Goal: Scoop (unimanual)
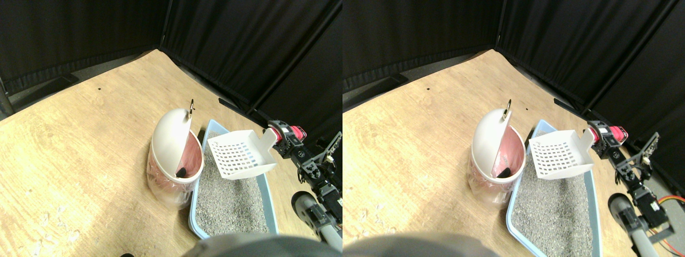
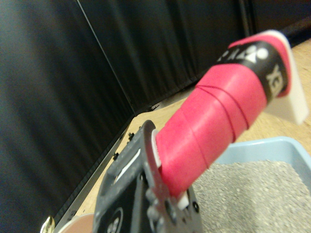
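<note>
Above the tray (image 1: 266, 194) of grey litter (image 1: 230, 201), the right gripper (image 1: 280, 140) clamps the scoop (image 1: 235, 155) by its red-wrapped handle (image 2: 214, 121), beside the bin (image 1: 174, 160). Writing on the handle's black band is blurred, unreadable.

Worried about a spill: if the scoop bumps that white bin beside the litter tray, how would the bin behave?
The bin is tall and looks like thin plastic, so probably light and apt to tip or slide on the smooth wooden tabletop. Its domed swing lid, tilted open, would likely flap.
</note>
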You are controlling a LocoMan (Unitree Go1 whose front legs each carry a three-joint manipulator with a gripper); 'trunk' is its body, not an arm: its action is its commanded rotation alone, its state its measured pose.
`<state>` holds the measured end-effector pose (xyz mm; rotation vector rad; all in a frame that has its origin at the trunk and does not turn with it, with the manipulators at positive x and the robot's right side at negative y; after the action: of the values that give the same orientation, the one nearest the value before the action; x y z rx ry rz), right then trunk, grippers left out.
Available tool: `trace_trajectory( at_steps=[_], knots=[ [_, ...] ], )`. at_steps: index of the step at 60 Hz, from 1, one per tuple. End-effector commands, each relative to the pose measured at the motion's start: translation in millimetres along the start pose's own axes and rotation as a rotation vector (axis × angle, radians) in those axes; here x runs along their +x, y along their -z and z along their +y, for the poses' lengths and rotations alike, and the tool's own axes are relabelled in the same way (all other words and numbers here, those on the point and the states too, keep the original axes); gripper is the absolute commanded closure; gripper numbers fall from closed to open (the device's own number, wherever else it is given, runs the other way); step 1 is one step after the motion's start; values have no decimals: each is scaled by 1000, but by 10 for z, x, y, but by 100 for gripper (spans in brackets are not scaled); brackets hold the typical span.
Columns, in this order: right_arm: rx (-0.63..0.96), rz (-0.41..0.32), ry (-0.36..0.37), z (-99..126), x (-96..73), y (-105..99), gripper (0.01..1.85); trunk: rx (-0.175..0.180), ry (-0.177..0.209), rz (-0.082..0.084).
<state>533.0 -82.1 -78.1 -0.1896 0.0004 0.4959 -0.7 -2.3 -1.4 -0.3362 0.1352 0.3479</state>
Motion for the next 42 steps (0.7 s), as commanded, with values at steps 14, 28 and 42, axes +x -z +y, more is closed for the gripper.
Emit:
trace_trajectory(
  at_steps=[14,28,42],
  knots=[
    [230,-181,223,-389,-249,203,180,66,111,-5],
    [305,-187,384,-687,-397,420,180,109,174,-9],
    [336,-160,473,-856,-531,634,180,132,207,-10]
  ],
)
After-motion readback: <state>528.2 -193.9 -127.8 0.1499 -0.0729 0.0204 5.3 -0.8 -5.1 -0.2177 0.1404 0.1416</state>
